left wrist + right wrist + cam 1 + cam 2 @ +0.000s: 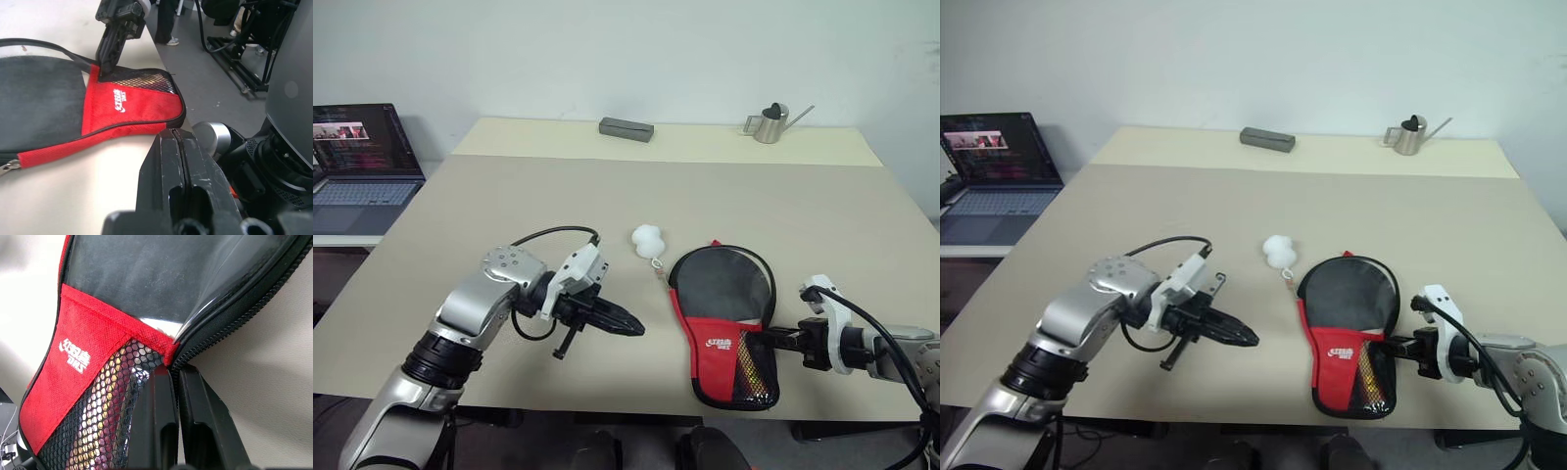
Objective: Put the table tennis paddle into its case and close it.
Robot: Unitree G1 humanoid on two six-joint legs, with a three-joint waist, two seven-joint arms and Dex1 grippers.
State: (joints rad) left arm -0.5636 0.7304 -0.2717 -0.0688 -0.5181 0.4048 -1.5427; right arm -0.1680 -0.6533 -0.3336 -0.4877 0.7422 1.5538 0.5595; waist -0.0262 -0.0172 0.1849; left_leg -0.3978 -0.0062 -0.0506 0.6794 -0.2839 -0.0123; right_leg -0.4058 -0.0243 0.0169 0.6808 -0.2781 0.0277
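Note:
The case (715, 343) lies flat on the table near its front right, black round part away from me and red part with mesh pocket toward me. Its white pom-pom pull (647, 241) rests on the table to the upper left of it. The paddle's tan and red handle (750, 368) shows through the mesh; its black face shows through a clear window. My right gripper (771, 338) is shut on the case's right edge, where the zip meets the red part (73, 352). My left gripper (625, 324) is shut and empty, hovering to the left of the case and pointing at it.
On a side desk to the left stands an open laptop (362, 157). A grey box (626, 128) and a small metal watering can (770, 124) stand at the far edge of the beige table (558, 196). The case lies close to the table's front edge.

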